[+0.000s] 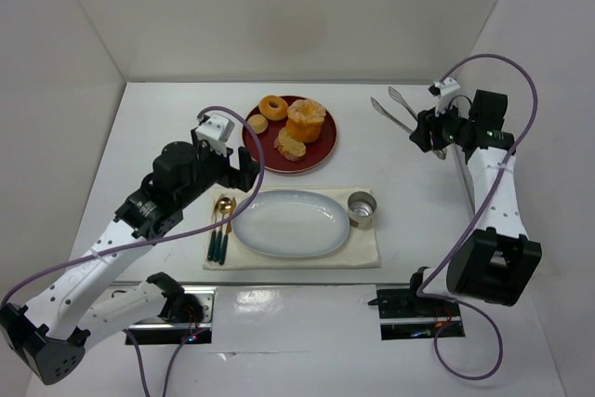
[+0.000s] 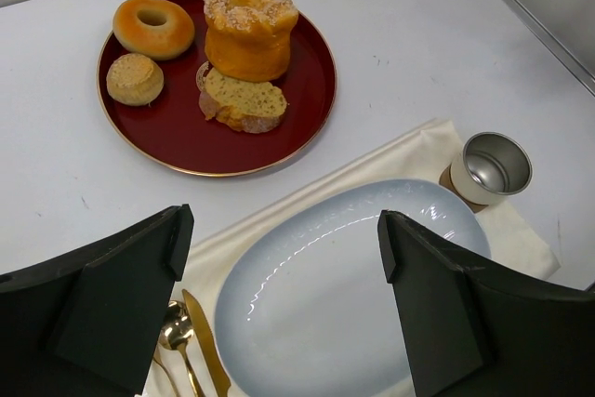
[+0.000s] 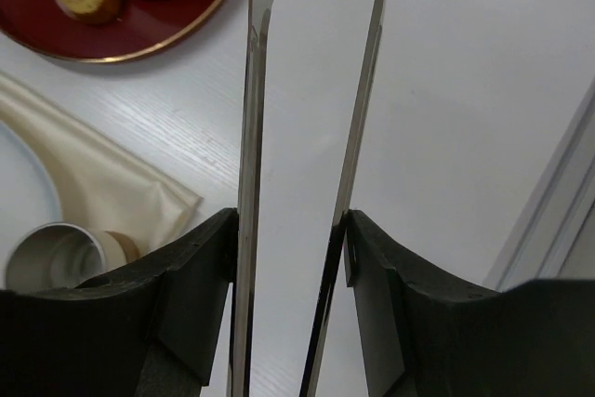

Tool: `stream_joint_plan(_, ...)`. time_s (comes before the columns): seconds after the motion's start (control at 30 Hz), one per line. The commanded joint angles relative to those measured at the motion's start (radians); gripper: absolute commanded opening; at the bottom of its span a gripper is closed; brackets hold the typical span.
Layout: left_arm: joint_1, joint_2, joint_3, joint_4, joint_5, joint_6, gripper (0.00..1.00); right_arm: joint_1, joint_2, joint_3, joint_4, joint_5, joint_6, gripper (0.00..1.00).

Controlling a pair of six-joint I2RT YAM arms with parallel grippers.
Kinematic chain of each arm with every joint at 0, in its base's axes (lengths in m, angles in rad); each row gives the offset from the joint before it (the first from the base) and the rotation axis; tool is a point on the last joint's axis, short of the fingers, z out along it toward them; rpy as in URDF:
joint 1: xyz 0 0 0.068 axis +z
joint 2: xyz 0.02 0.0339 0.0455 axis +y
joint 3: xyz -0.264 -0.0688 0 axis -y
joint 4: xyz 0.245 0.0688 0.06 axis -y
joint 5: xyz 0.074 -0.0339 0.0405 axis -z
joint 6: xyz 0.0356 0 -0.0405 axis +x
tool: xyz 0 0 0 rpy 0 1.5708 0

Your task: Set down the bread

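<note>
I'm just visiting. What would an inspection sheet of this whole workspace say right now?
Surface: white table, with a cream cloth laid on it.
Job's things: bread lying on the red plate, at the foot of the tall orange pastry.
Clutter: donut, small bun, oval plate holding nothing, metal cup, gold cutlery.
Grippers: left tool open above the oval plate; right tool shut on tongs.
Cables: purple cables loop from both arms.
Surroundings: white walls; nothing else seen.
</note>
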Motion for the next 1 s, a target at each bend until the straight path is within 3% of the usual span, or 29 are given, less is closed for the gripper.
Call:
stream_joint_plan(0.0,-0.005,-0.019,0.0,0.047,-0.007,0.005,1.0,0.01,-0.031,0.098,-0.134,-0.15,0.013,0.58)
stream_joint_plan(0.13,-0.005,-0.028,-0.009,0.058,-0.018,0.005,1.0,0.182,-0.031,0.131,-0.18,-0.166,0.039,0.58)
stream_joint_plan(0.37,-0.005,-0.038,-0.019,0.058,-0.036,0.005,1.0,0.488,-0.019,0.076,-0.091,0.088,0.104,0.58)
stream_joint_plan(0.5,-0.005,-0.038,-0.019,0.058,-0.036,0.005,1.0,0.568,0.002,0.066,-0.053,0.144,0.125,0.58)
stream_joint_plan(0.97,-0.005,-0.067,-0.028,0.067,-0.065,0.015,1.0,0.68,0.114,0.097,-0.016,0.242,0.107,0.58)
